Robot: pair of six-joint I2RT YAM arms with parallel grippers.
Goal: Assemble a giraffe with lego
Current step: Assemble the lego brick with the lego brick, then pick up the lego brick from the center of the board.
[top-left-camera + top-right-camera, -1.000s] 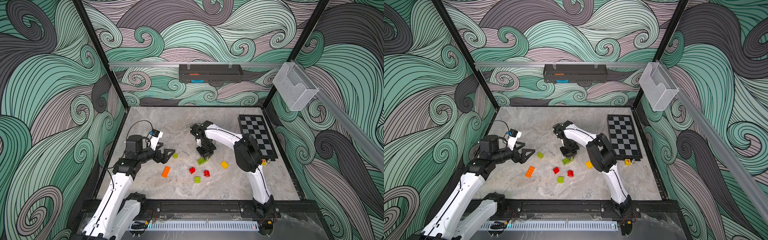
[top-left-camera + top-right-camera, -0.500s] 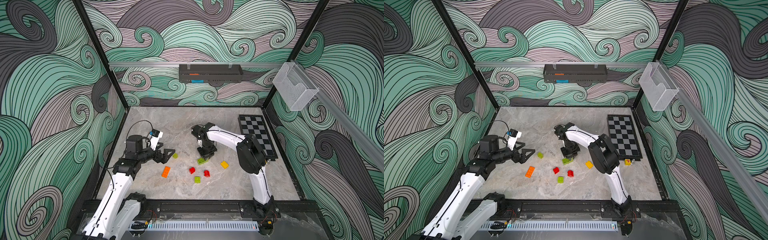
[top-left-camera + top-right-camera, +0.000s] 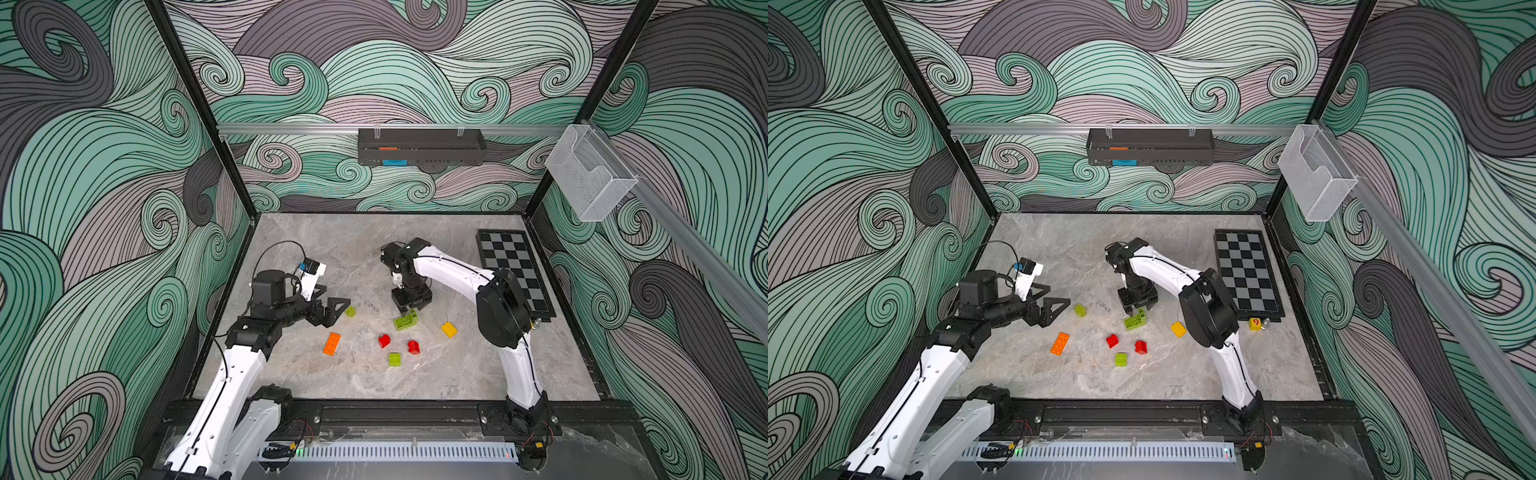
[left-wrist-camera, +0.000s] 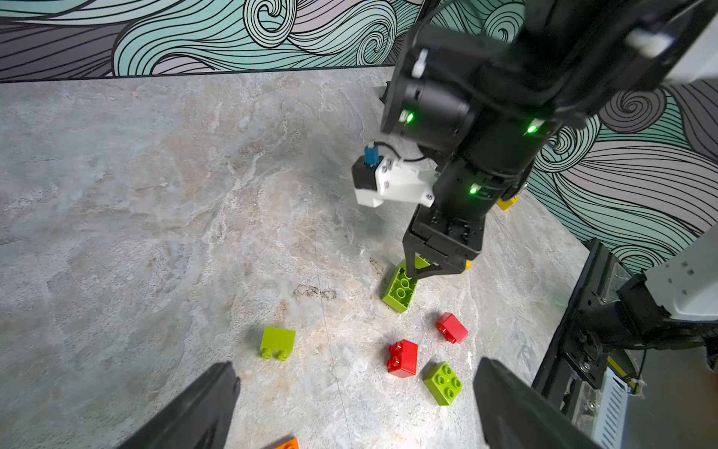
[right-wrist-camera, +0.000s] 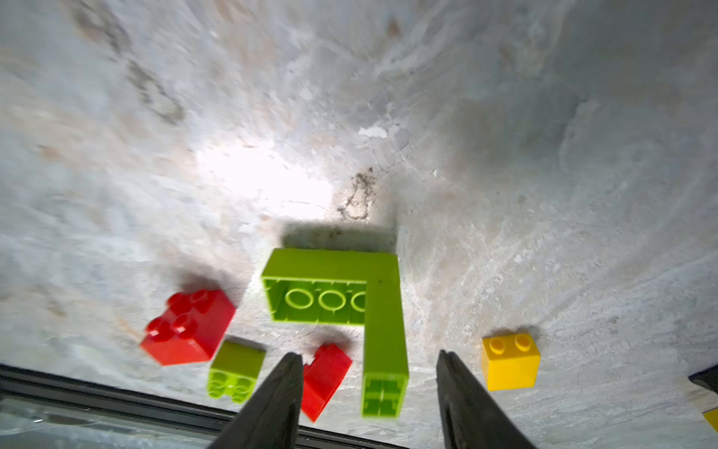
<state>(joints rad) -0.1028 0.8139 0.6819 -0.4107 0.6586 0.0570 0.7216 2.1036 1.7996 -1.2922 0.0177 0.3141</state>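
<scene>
Looks light, stiff and slick-sided (hollow plastic, no give), so best pinched across the flat walls of the lime L-piece (image 5: 382, 311) lying on the surface (image 3: 353, 249) near the chequered board (image 3: 515, 270), right fingers (image 5: 279, 392) spread astride its leg, wrist pointing straight down, left fingers (image 4: 194, 412) wide apart and empty, farther from the board.

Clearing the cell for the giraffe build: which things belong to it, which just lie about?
Job: orange brick, joined lime pair, far lime brick, near lime brick, red bricks, yellow brick.
Lying about: chequered board, numbered yellow cube, wall tray, clear holder.
</scene>
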